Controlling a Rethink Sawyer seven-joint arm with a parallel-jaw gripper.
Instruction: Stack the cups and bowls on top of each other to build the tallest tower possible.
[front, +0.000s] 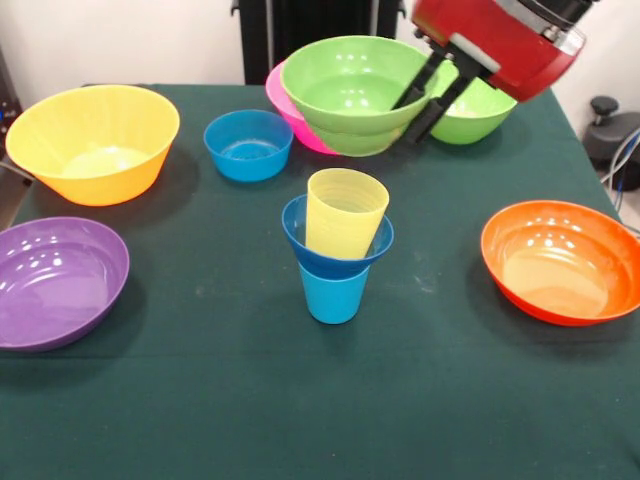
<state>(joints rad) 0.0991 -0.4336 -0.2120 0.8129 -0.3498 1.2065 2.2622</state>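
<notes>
The dark green cloth-covered table (200, 400) carries, from largest to smallest: a large yellow-orange glossy plastic bowl (95, 143) at far left, a large purple plastic bowl (58, 282) at near left, a large orange plastic bowl (562, 262) at right, a pink plastic bowl (285, 100) at the far side (mostly hidden), a lime green plastic bowl (475, 112) at far right, and a small light blue plastic bowl (248, 144) left of centre. The black two-fingered gripper (412, 115) on the red arm has its fingers closed over the right rim of a large green plastic bowl (350, 90), one finger inside and one outside, and the bowl appears lifted and tilted. The partial tower stands at centre: a light blue tapered plastic cup (333, 295), a small dark blue plastic bowl (337, 250) seated in it, and a translucent ribbed yellow plastic cup (345, 215) upright in that bowl. The tower's vertical axis lies nearer than, and slightly left of, the gripper; the held bowl would probably travel nearward and then down onto the yellow cup's open mouth.
</notes>
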